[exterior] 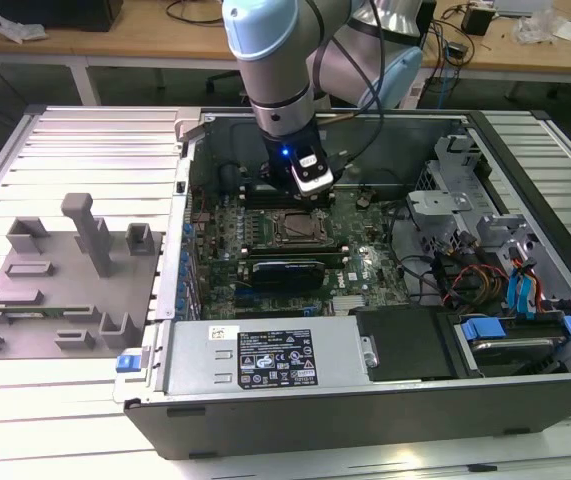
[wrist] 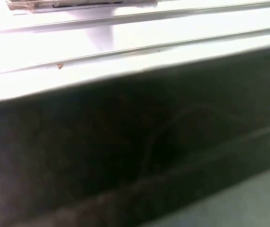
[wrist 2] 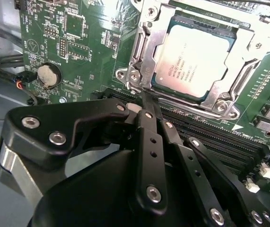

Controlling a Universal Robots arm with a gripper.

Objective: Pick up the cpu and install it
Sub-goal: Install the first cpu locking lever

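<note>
An open computer case (exterior: 525, 300) lies on its side on a slatted metal table (exterior: 85, 150). One robot arm (exterior: 280, 70) reaches down into it, over the green motherboard (exterior: 265, 250). In the exterior view the socket (exterior: 295, 228) sits just below the arm's tip, too small there to show its contents.

The second wrist view shows more: one cpu (wrist 2: 196, 59), silvery-white on top, already lies seated in the socket, framed by the metal bracket (wrist 2: 144, 56). The black gripper (wrist 2: 146, 101) has its fingers pressed together, holding nothing, their tip at the bracket's edge just beside the cpu. One round coin battery (wrist 2: 48, 75) sits on the board, well apart.

On the exterior view's left, one grey plastic fixture (exterior: 60, 290) rests on the table.

The first wrist view shows a dark case wall (wrist: 135, 156) below bright table slats.
</note>
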